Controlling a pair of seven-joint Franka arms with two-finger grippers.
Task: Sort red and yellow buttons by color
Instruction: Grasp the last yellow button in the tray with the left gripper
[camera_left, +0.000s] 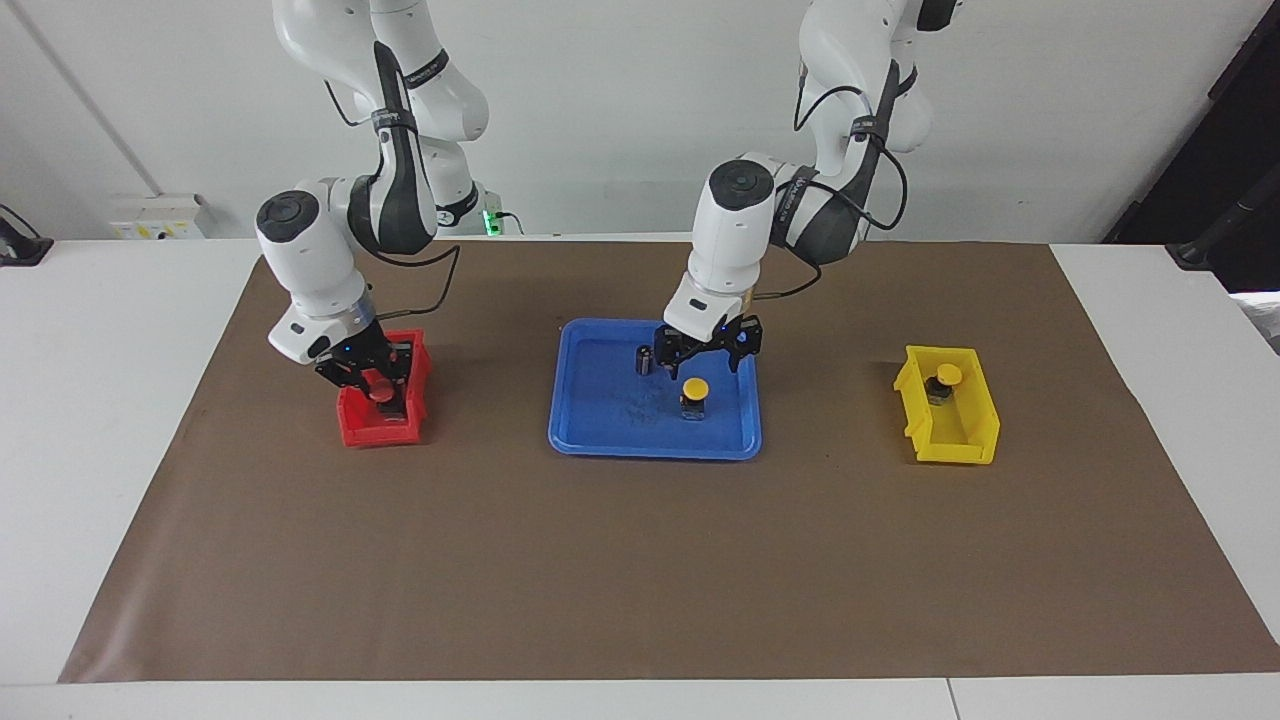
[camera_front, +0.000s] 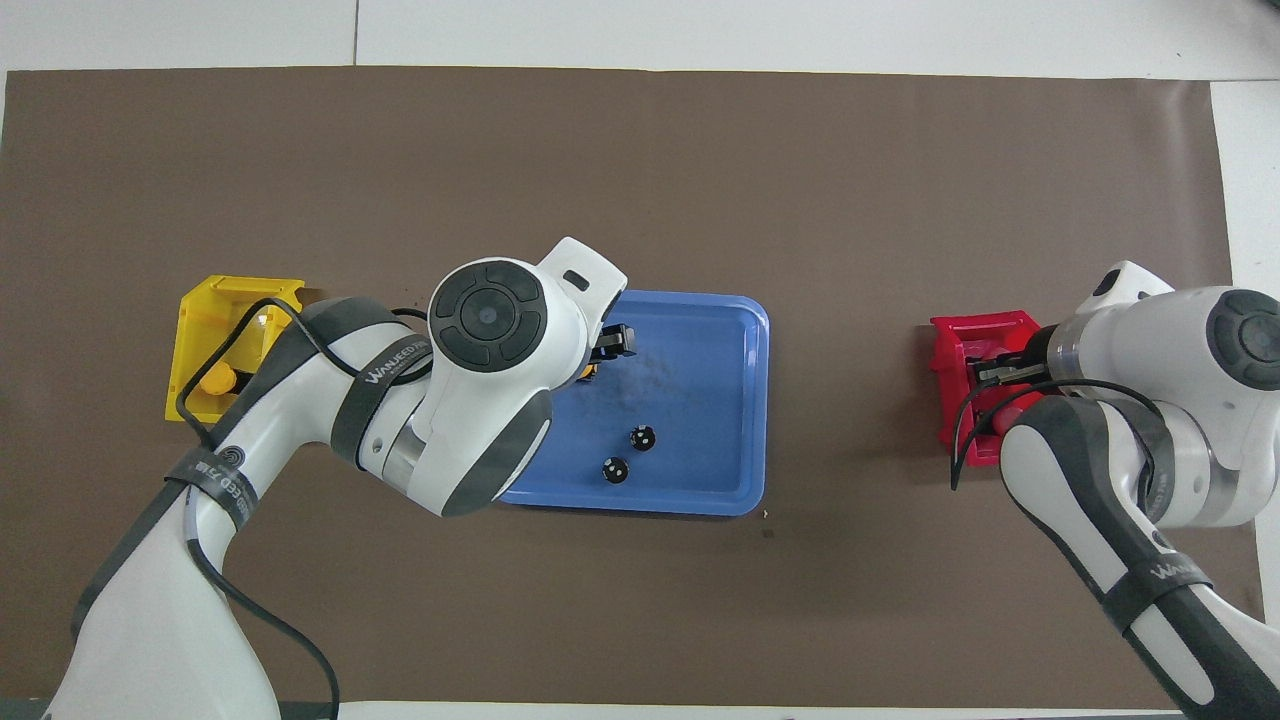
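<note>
Hovering left claw (camera_left: 706, 357) spread above tray's yellow button (camera_left: 694, 389), seemingly untouched.

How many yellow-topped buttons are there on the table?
2. One yellow button stands in the blue tray, under the left gripper; the other yellow button sits in the yellow bin.

Lab: two robot arms (camera_left: 330, 250), papered table (camera_left: 640, 560)
</note>
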